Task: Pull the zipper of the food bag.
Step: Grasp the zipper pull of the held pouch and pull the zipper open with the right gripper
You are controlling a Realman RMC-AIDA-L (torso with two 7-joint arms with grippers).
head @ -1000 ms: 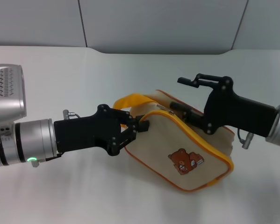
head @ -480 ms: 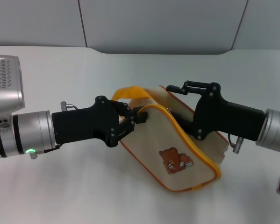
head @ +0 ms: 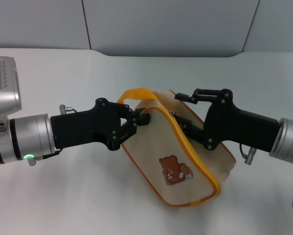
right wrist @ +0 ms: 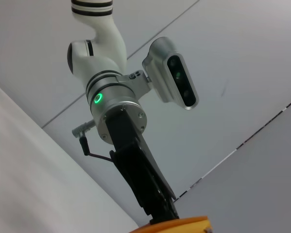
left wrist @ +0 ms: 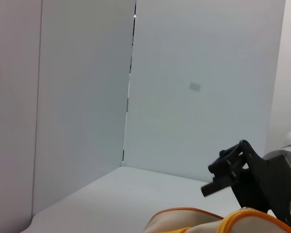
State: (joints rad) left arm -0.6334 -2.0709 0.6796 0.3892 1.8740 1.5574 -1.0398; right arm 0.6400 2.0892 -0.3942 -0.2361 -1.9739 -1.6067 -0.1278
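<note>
The cream food bag with a brown bear print hangs tilted above the table, its yellow strap handle arching at its left end. The yellow-orange zipper tape runs along its upper edge; I can see the small silver pull tab by my right gripper's lower finger. My left gripper is shut on the bag's left end. My right gripper is at the bag's top from the right, one finger down against the fabric, the other raised clear above it. The left wrist view shows the right gripper and the bag's edge.
The white table runs back to a grey wall. The right wrist view shows my left arm with its green light and a sliver of orange bag edge.
Both grippers and the bag have shifted left. The bag's left end has risen and the bag has swung, its bear print moving left. The left gripper's hold is unchanged.
</note>
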